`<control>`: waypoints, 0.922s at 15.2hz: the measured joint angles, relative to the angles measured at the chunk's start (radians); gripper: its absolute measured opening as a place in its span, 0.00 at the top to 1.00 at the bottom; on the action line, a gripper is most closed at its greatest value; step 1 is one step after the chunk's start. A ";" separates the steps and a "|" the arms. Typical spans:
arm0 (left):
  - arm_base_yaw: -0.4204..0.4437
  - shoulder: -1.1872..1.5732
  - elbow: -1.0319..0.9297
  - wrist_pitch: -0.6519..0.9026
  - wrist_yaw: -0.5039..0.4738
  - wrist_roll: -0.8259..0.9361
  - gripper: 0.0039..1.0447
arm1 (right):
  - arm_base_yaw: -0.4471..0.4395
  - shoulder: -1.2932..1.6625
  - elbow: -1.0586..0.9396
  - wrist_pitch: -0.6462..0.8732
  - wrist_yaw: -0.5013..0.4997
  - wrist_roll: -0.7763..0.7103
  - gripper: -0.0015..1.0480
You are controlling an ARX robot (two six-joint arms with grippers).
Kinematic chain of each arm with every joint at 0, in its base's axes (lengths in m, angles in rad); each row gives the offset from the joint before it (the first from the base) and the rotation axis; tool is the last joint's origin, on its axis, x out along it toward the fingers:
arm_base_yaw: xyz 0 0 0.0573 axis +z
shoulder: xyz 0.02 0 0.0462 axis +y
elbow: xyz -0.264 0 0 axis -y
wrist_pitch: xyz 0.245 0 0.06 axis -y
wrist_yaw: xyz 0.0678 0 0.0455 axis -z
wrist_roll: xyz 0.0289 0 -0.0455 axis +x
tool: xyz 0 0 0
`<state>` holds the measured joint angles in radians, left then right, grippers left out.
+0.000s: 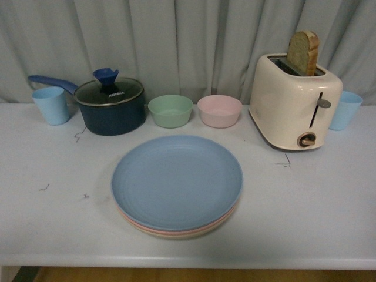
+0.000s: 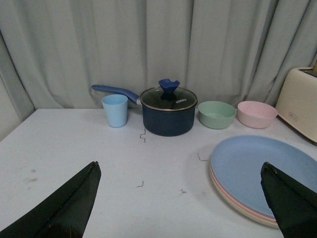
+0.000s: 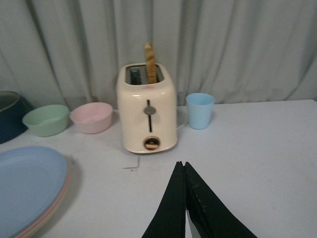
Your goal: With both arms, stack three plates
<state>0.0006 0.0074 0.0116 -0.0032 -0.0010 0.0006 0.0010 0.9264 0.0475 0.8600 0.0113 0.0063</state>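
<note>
Three plates lie in one stack at the middle of the white table. The blue plate (image 1: 176,179) is on top, a pink rim (image 1: 136,223) shows under it, and a beige rim (image 1: 176,234) is lowest. Neither arm appears in the front view. In the left wrist view my left gripper (image 2: 179,168) is open and empty above the table, with the blue plate (image 2: 257,166) beside one fingertip. In the right wrist view my right gripper (image 3: 182,163) is shut on nothing, in front of the toaster, with the stack's edge (image 3: 29,188) off to the side.
Along the back stand a blue cup (image 1: 51,104), a dark lidded pot (image 1: 111,104), a green bowl (image 1: 170,110), a pink bowl (image 1: 220,110), a cream toaster (image 1: 294,100) holding a bread slice (image 1: 303,51), and another blue cup (image 1: 345,109). The table's front edge (image 1: 188,259) is close.
</note>
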 joint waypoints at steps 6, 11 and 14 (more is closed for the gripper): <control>0.000 0.000 0.000 0.000 0.000 0.000 0.06 | -0.005 -0.201 -0.031 -0.162 -0.008 0.000 0.98; 0.000 0.000 0.000 0.000 0.000 0.000 0.06 | -0.005 -0.395 -0.036 -0.335 -0.008 0.000 0.98; 0.000 0.000 0.000 0.000 0.000 0.000 0.06 | -0.002 -0.484 -0.036 -0.422 -0.008 0.000 0.98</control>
<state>0.0006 0.0074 0.0116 -0.0036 -0.0006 0.0006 -0.0006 0.4427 0.0116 0.4381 0.0029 0.0063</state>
